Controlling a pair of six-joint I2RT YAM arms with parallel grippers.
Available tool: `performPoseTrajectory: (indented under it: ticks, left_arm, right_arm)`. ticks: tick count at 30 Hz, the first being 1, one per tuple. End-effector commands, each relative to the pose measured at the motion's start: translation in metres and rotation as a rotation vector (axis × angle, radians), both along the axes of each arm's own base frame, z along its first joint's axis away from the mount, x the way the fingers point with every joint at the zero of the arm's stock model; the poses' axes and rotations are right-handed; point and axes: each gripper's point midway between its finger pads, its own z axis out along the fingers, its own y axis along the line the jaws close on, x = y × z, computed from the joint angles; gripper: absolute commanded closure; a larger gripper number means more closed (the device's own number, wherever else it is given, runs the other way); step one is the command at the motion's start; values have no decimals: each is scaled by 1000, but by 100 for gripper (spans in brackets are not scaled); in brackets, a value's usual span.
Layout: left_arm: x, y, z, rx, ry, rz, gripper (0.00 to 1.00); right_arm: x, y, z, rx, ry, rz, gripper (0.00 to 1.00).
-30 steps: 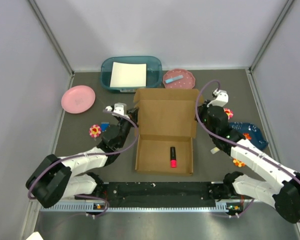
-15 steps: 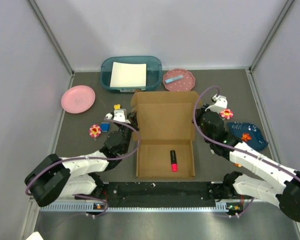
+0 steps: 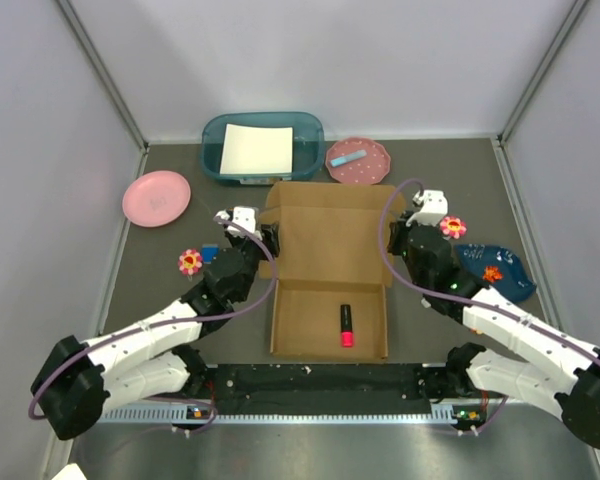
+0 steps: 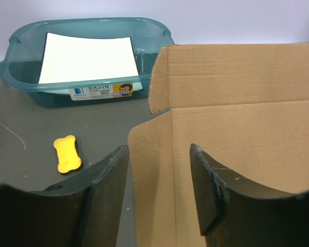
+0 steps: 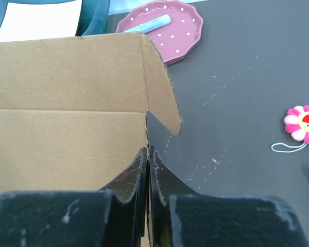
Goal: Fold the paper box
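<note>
The plain brown corrugated cardboard paper box (image 3: 330, 262) sits mid-worktop (image 3: 450, 170) with its lid raised. The left hand (image 4: 158, 154) has just let go, jaws apart astride the lid's left edge. The right hand (image 5: 148, 152) pinches the right edge, so probably only that side steadies the lid.

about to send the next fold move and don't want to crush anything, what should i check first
1. Right hand shut on the box at its right edge: ok.
2. Left hand gripping the left flap: not ok, it is open with the flap edge between its fingers.
3. Right flap tucked in: not ok, it sticks out free.
4. Marker inside the tray, clear of its walls: ok.
5. Tray walls fully upright: cannot tell from above.
</note>
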Motion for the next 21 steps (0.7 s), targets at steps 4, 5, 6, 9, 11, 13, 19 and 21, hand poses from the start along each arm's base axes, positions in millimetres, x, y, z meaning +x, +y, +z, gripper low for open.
performPoseTrajectory:
  ticks: [4, 5, 6, 9, 11, 13, 19, 21]
  left_arm:
    - [-7, 11, 12, 84, 111, -41, 32]
    - [-6, 17, 16, 79, 116, -38, 27]
    - [-8, 11, 22, 74, 124, -97, 26]
    - [-7, 19, 24, 59, 179, -142, 23]
    - [-12, 19, 10, 62, 261, -235, 23]
    - [-21, 5, 10, 45, 298, -376, 24]
    - [-23, -7, 5, 80, 409, -530, 27]
    - [-20, -10, 4, 92, 432, -546, 27]
  right_arm:
    - [-12, -4, -9, -102, -9, 63, 100]
    - [-12, -4, -8, -108, -16, 67, 100]
    - [-13, -6, -4, -106, -28, 66, 100]
    - [-15, -6, -2, -104, -49, 77, 100]
    - [-16, -6, -2, -102, -59, 85, 100]
    - [-18, -4, -2, -102, -65, 103, 100]
    - [-19, -1, 0, -108, -78, 130, 100]
    - [-19, 0, 0, -110, -76, 134, 100]
